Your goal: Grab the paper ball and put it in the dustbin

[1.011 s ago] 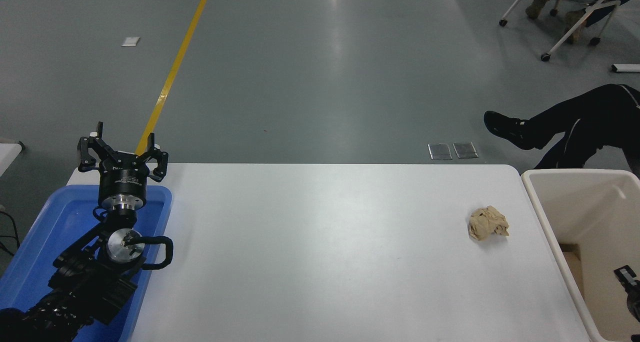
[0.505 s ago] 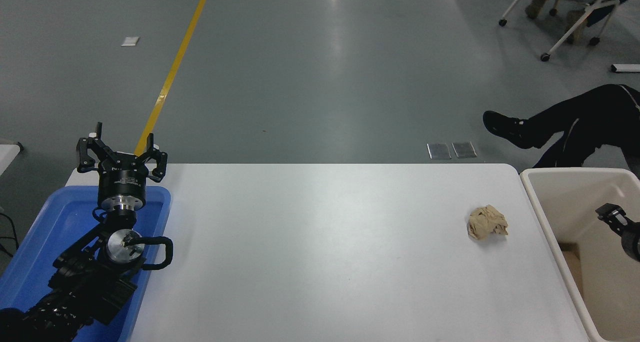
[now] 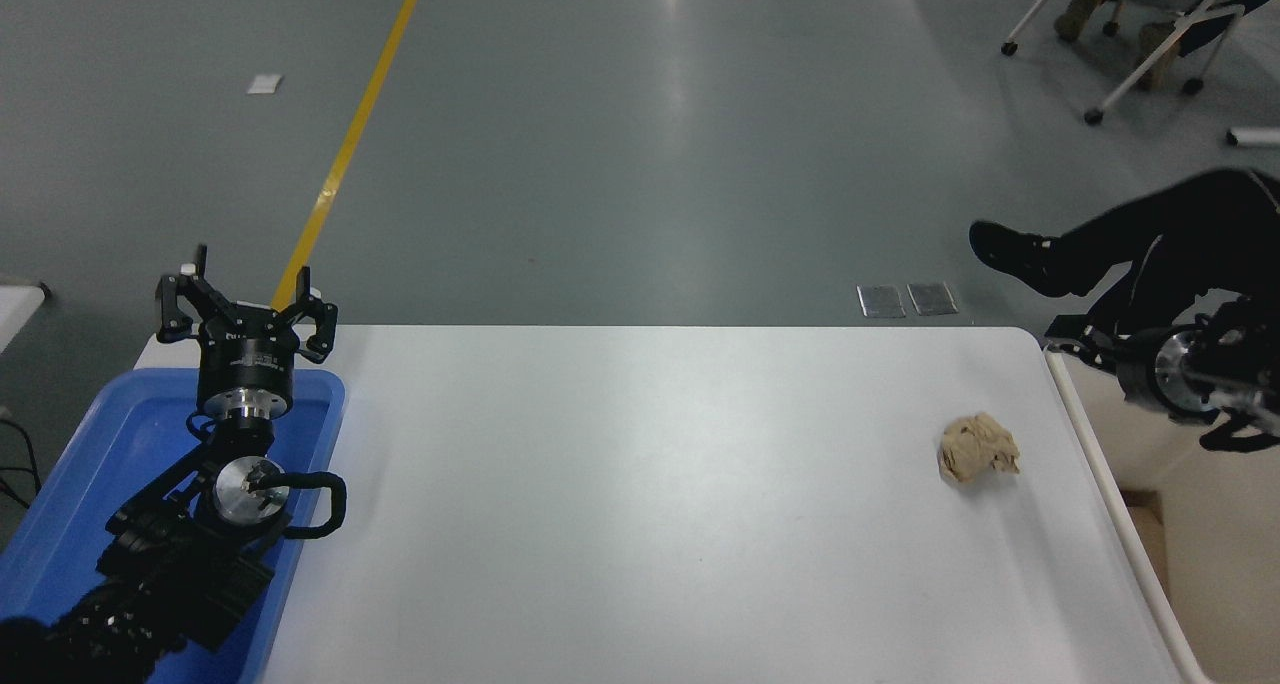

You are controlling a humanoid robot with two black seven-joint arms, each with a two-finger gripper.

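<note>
At the right edge of the frame, our right gripper (image 3: 1075, 341) hangs over the far corner of the cream dustbin (image 3: 1100, 464); its fingers are blurred, so we cannot tell whether the jaws stand apart or together. It holds nothing we can see. The tan paper ball (image 3: 978, 447) lies on the white table (image 3: 640, 504), below and to the left of the gripper, near the table's right edge and just beside the bin's rim.

We judge the risks this way: a descent from that side could clip the thick rim, and a light crumpled wad may skid or roll under a glancing finger, perhaps over the table's edge. A person's dark-clad legs (image 3: 1130, 244) stretch close behind the gripper in the upper right, leaving little room for a swing that way.

Open room lies leftward, where the tabletop runs bare through the middle of the frame. At the lower left, our left gripper (image 3: 244, 309) is parked with jaws spread above the blue tray (image 3: 60, 484), well apart from the work.
</note>
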